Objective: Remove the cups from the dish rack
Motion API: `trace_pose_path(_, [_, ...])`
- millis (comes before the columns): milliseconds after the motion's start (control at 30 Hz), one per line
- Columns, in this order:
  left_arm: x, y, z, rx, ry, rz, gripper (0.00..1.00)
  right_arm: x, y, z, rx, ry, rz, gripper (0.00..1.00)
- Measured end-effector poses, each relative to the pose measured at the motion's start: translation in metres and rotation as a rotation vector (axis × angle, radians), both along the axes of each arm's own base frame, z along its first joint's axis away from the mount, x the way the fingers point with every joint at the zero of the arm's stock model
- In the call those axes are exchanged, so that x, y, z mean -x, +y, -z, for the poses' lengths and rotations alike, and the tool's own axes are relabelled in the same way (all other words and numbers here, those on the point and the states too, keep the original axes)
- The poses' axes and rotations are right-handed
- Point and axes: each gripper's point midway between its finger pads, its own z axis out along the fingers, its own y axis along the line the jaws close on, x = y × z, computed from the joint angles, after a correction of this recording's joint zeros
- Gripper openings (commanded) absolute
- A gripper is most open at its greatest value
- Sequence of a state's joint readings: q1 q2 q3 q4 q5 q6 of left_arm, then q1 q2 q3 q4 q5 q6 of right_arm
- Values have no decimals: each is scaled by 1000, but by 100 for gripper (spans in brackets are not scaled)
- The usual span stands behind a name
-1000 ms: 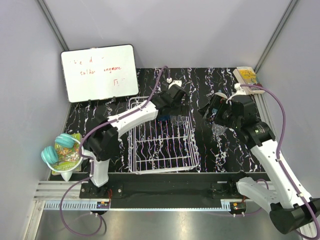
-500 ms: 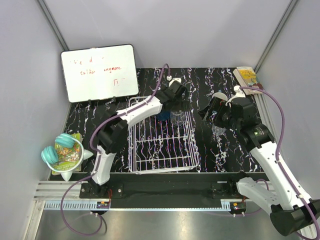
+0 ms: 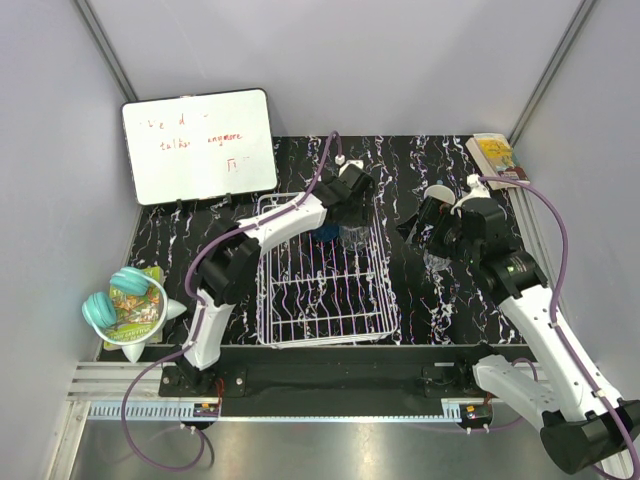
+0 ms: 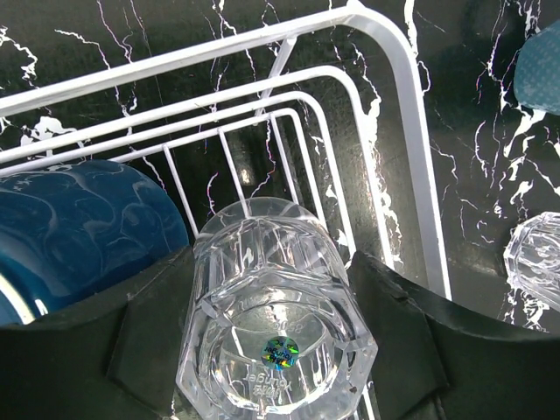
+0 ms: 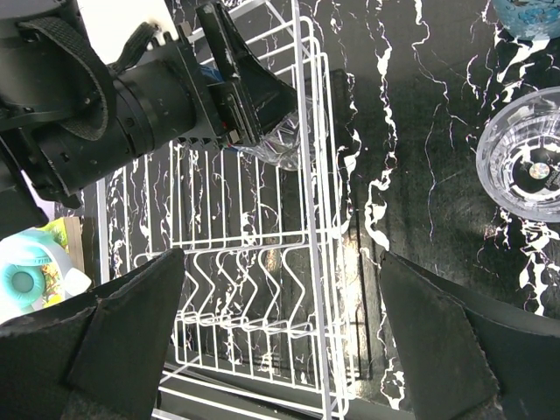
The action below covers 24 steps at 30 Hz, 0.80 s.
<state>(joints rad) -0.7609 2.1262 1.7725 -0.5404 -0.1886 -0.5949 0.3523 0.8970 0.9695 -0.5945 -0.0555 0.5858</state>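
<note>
Left jaws clamp a clear glass (image 4: 276, 324) in the dish rack (image 4: 418, 149); right jaws gape.

left wrist view: navy mug (image 4: 79, 227) cut by the left edge, its lower part behind a finger (image 4: 87, 350). glass on the table (image 4: 535, 262) cut by the right edge. top view: gripped glass (image 3: 354, 240) largely hidden under the left gripper (image 3: 351, 228); whiteboard (image 3: 200, 145) writing too small to read.
</note>
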Motion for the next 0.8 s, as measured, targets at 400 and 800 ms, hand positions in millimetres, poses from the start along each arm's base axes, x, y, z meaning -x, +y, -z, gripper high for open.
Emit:
trace_pose_path(400, [18,1,-57,15,-79,75,0,3,-1,-1,-8,-7,4,100])
trace_pose_path(800, [90,18,-206,494,-261,224,0,9,-2,-22,-94,-78,40,87])
